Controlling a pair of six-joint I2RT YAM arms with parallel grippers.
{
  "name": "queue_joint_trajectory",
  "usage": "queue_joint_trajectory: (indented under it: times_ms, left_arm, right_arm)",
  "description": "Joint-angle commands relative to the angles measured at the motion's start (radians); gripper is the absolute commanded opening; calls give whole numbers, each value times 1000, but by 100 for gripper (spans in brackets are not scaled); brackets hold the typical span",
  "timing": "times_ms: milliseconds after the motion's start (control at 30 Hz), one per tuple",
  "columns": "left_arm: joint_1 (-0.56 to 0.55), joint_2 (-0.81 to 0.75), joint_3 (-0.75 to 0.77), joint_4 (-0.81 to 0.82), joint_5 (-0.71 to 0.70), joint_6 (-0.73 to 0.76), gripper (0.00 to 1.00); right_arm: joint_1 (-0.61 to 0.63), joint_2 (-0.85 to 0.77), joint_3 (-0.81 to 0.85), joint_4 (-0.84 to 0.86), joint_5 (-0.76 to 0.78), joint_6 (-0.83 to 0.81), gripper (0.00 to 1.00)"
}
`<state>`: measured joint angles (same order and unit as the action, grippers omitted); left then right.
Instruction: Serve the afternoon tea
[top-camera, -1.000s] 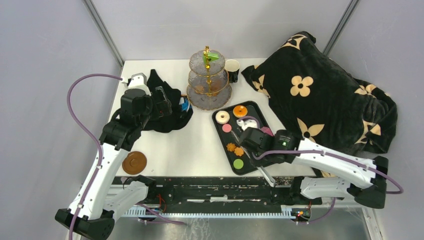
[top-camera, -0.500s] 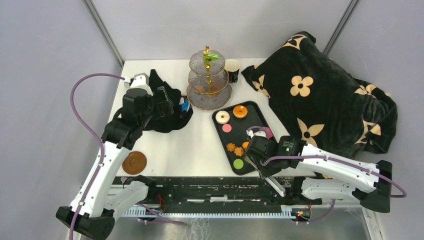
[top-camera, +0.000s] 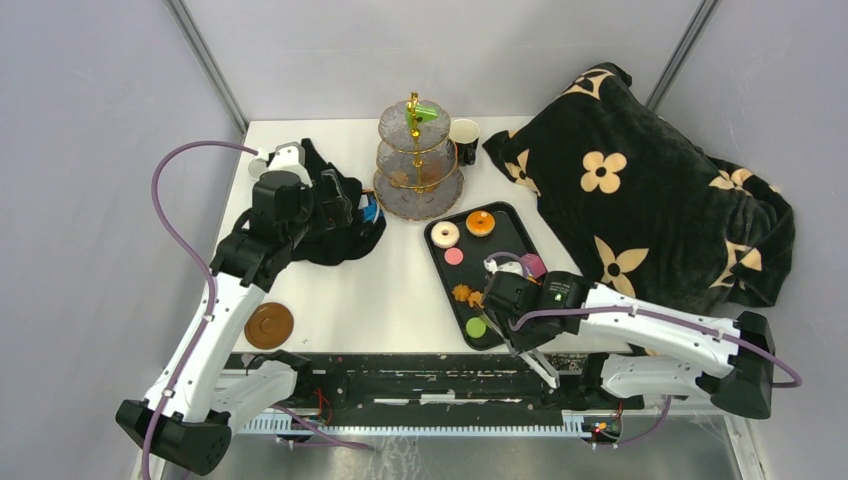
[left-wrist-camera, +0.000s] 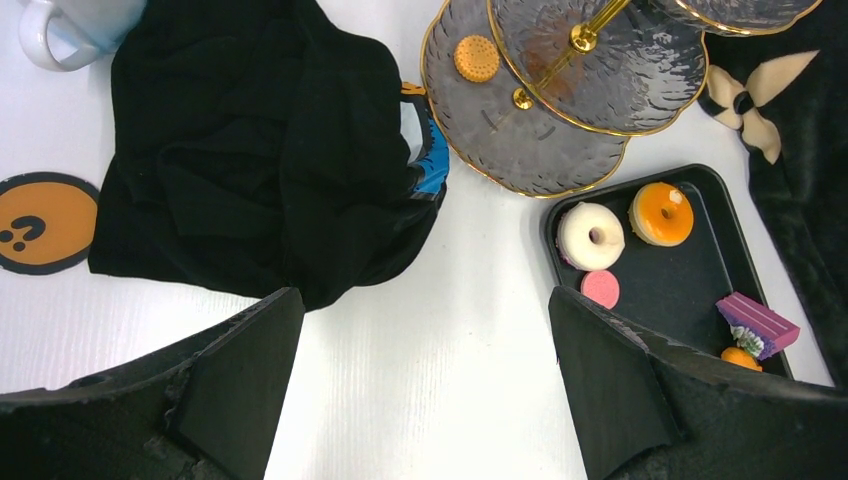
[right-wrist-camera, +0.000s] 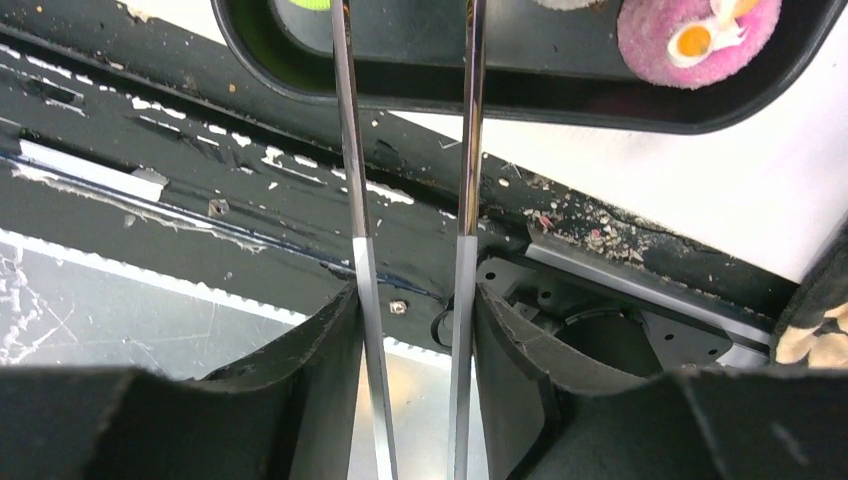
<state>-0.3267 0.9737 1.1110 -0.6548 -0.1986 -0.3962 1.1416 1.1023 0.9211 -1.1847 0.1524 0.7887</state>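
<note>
One second later right end effector (right-wrist-camera: 412, 305), gripping tongs (right-wrist-camera: 352, 150), nears tray's (top-camera: 505, 222) front; left end effector (left-wrist-camera: 425, 305) open.

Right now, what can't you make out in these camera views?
- Tips of the tongs: right wrist view, cut off by the top edge.
- Orange cookies: top view, partly covered by the right arm.
- Blue item: left wrist view, mostly buried under the black cloth.
- Mug: left wrist view, cropped by the top edge.
</note>
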Motion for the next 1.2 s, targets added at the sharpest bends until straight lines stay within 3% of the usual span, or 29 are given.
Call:
queue_joint_trajectory:
  times_ms: [0,267,500,833,1167]
  left_arm:
    - [5,-7,10,49,16,-39,99]
    - [4,-1,15,48,14,-38,99]
    - [3,0,16,49,14,-35,99]
    - [4,-1,15,54,8,-24,99]
    - [2,-7,20,38,-18,-12,99]
  right_arm:
    - [3,36,20,83,33,-6,48]
    - [4,79,20,138,50,-23,50]
    - [3,54,31,111,85,-14,34]
    - [1,-19,202,-42,238,-46,29]
    - [-99,193,386,266,222,-248,29]
